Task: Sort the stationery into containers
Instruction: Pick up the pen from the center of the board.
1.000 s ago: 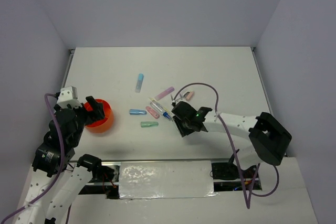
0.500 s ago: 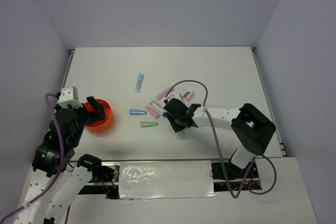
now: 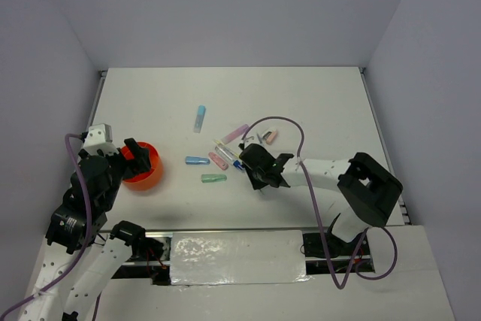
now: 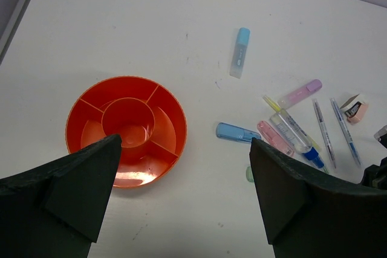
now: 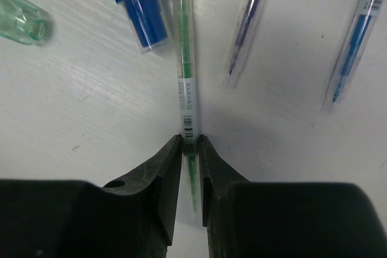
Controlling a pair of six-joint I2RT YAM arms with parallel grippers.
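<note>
Now we note the right gripper [image 5: 190, 143] low over the table, its fingers pinched nearly together on a thin green-cored pen [image 5: 184, 70]. The pen lies among other pens and pastel pieces [image 3: 218, 161] at mid-table. The left gripper [image 4: 184, 143] hangs spread wide, holding nothing, above the orange cup [image 4: 130, 122], well left of that pile.

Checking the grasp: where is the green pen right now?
In the right wrist view, the green pen lies on the table, pinched between the fingers of the right gripper, right of the blue-capped marker and left of a purple-ink pen.
</note>
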